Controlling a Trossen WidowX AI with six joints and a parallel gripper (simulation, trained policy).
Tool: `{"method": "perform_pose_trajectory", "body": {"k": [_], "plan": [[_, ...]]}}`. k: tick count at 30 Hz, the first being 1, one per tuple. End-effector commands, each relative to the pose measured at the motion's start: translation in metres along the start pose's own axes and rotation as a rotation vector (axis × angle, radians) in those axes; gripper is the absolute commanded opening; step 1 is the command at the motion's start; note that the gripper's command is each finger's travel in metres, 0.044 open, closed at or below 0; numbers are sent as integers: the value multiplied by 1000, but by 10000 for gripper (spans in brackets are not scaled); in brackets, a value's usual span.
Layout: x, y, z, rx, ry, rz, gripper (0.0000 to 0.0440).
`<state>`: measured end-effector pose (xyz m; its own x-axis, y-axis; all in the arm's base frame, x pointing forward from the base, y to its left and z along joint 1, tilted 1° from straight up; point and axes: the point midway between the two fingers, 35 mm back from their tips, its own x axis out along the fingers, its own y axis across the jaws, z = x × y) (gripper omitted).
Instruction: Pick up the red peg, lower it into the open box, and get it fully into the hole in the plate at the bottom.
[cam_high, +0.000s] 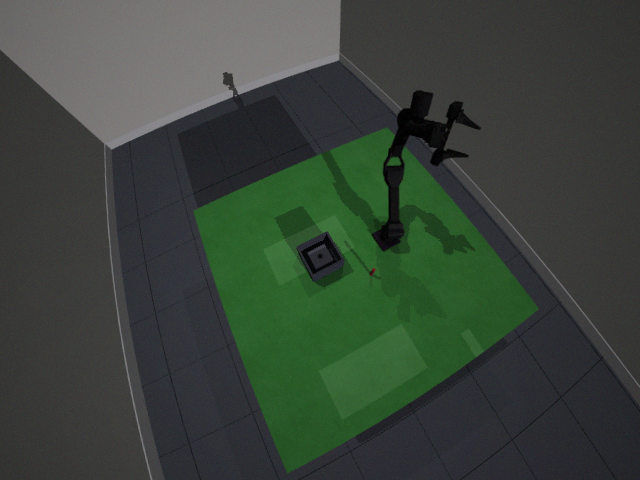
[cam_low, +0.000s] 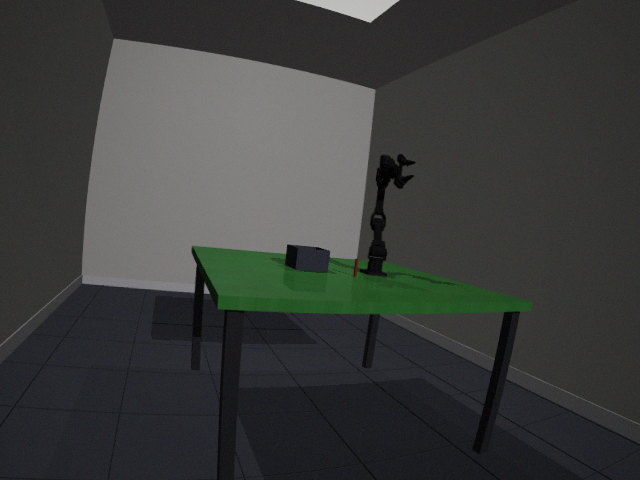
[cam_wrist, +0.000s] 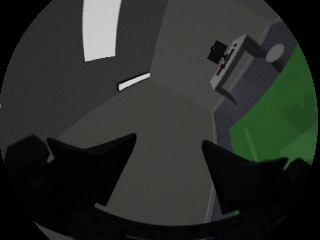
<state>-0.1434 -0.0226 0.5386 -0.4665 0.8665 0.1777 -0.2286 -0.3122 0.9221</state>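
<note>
The red peg stands upright on the green table, between the box and the arm's base. The open dark grey box stands on the table to the left of the peg. Its plate shows at the bottom in the top view, with a dark hole near the middle. My gripper is open and empty, its fingers wide apart. It is high above the table, far from the peg and the box, and points away from both. The wrist view shows neither peg nor box.
The green table carries the arm's base, which stands to the right of the peg. Walls surround the table. A white desk with a dark screen shows far off in the wrist view.
</note>
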Motion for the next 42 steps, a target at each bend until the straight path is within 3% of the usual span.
{"method": "perform_pose_trajectory", "body": {"k": [1,2,11,20,30,42], "plan": [[3,-4,5,0,-24,-14,424],[7,-8,12,6,-49,-32,440],[40,-71,76,136,-242,-243,440],[51,-144,131,285,-409,-463,440],[39,-230,175,457,-576,-716,440],[1,-332,201,688,-737,-1024,440]]}}
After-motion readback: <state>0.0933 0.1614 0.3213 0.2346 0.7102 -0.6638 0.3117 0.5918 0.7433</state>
